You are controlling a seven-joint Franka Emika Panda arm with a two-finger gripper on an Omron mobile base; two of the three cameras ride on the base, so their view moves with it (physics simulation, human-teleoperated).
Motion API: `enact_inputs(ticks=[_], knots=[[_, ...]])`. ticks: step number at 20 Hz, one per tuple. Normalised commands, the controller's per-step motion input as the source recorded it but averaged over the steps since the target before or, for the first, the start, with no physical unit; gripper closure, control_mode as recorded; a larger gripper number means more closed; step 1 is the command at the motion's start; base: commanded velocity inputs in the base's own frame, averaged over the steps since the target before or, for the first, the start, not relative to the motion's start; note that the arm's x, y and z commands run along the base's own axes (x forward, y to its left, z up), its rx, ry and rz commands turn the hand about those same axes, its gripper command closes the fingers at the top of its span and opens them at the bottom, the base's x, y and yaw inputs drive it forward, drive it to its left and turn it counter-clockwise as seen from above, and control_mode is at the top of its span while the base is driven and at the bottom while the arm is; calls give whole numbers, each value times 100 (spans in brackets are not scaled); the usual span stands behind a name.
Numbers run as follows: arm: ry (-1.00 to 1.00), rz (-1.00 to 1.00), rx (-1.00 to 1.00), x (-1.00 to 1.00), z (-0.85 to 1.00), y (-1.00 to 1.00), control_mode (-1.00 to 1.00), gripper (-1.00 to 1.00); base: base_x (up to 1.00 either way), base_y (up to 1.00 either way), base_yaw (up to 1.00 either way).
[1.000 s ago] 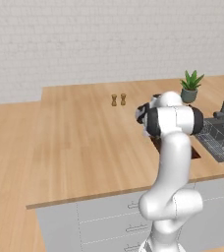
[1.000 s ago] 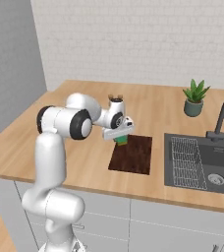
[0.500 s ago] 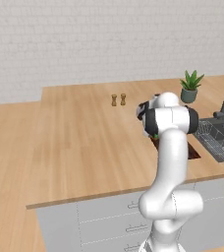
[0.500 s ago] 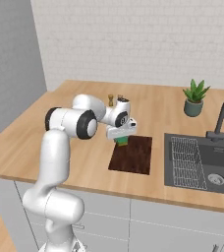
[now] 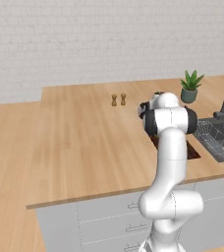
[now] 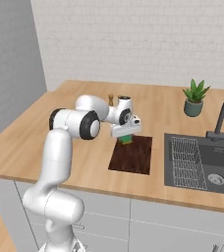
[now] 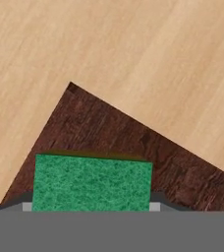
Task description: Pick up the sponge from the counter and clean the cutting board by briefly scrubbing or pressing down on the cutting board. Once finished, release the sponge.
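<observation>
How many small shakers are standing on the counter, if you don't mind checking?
2. The shakers stand side by side near the counter's back edge, left of the potted plant. The arm may hide others.

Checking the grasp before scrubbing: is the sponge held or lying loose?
Held: the sponge sits between the gripper fingers, over the cutting board corner.

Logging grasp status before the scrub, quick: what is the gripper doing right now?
Gripper: shut on the sponge, held over a corner of the cutting board.
</observation>
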Motion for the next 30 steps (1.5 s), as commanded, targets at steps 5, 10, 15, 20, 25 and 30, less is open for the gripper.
enact_inputs(ticks=[5,10,15,20,25,30], knots=[[-8,0,-6,0,-5,-44,-100,100,0,0,0],[-3,0,0,0,-9,-62,-100,100,0,0,0],[0,1,3,-3,-13,-70,-100,100,0,0,0],[-1,3,0,-30,-9,-38,-100,100,0,0,0],[-2,5,1,-62,-2,-7,-100,100,0,0,0],[0,7,2,-57,-17,0,-100,100,0,0,0]])
